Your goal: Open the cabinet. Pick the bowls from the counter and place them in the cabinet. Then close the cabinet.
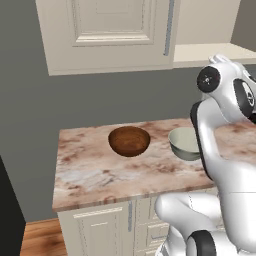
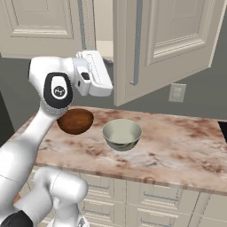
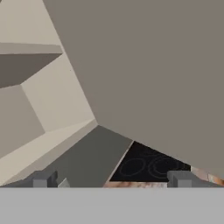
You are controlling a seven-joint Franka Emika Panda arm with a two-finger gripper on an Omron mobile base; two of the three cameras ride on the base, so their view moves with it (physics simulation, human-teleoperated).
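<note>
cabinet: right door swung open
bowls: brown at 9 o'clock of grey-green, on counter
gripper: fingers spread, empty

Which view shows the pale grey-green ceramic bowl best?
The right base view: the pale grey-green ceramic bowl stands whole on the marbled counter. In the left base view the white arm hides part of the bowl.
</note>
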